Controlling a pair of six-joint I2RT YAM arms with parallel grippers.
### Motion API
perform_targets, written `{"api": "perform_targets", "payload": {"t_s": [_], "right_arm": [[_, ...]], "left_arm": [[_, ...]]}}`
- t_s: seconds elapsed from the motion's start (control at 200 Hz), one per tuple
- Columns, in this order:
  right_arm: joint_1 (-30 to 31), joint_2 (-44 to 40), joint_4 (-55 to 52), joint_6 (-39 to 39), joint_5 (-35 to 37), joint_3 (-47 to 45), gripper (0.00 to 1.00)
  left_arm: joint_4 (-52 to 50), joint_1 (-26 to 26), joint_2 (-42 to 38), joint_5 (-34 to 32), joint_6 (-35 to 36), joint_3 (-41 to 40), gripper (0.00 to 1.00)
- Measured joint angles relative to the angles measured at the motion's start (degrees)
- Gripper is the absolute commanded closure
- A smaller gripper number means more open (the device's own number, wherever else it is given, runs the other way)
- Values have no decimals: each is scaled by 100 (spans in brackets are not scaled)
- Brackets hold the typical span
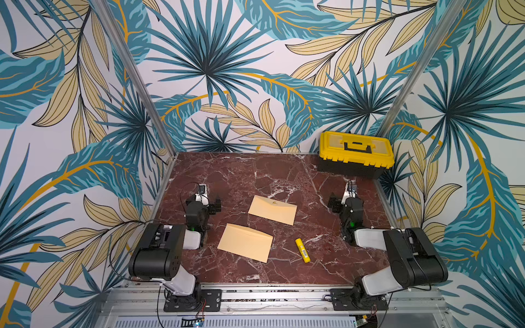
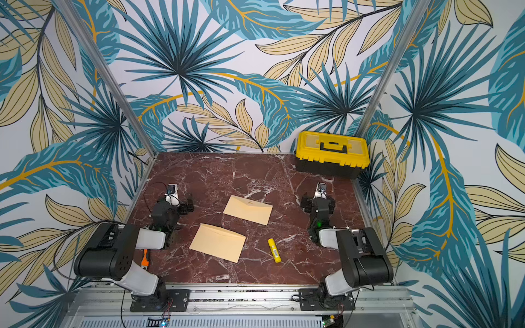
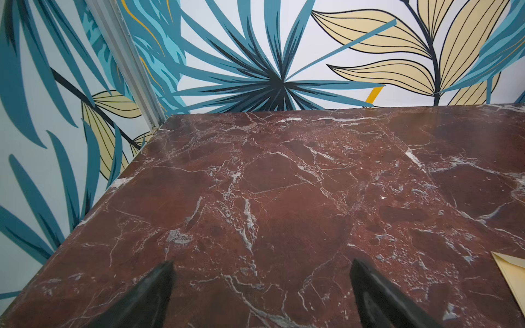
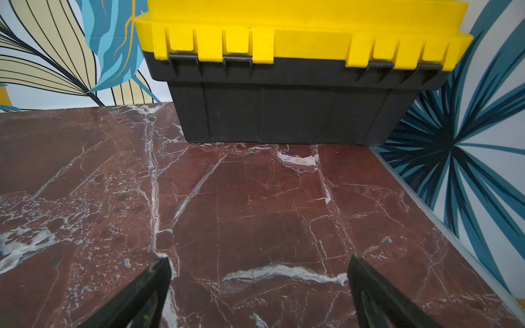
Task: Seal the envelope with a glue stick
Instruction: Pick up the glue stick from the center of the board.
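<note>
On the red marble counter (image 1: 241, 176) the glue stick (image 1: 302, 250) lies near the nearer envelope (image 1: 245, 246); left fingers (image 3: 142, 295) and right fingers (image 4: 142, 292) stand apart, empty.

Yellow-lidded toolbox (image 1: 356, 154), possibly orange tool (image 2: 145, 257)

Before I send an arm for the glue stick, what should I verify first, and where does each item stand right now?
1. Left pincer open and empty: ok.
2. Right pincer open and empty: ok.
3. Glue stick lying free, touching neither envelope: ok.
4. Glue stick cap on, no white tip showing: ok.
5. Near envelope and far envelope flat and apart from each other: ok.
6. Whether either envelope's flap is open for gluing: no, both lie closed.
</note>
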Motion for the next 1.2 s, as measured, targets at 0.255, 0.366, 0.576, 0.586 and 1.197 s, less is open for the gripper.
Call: {"api": "perform_targets", "payload": {"t_s": [0.255, 0.366, 0.576, 0.586, 1.197], "right_arm": [[0, 0, 0, 0, 0, 0, 1], [0, 0, 2, 2, 0, 0, 1], [0, 0, 2, 2, 0, 0, 0], [0, 0, 2, 2, 0, 0, 1], [0, -1019, -1357, 81, 9, 363, 1]], "left_arm": [[0, 0, 0, 0, 2, 0, 0], [0, 0, 0, 0, 0, 0, 0], [0, 0, 0, -258, -103, 0, 0], [0, 0, 0, -275, -107, 0, 0], [-835, -507, -1029, -1602, -129, 179, 0]]}}
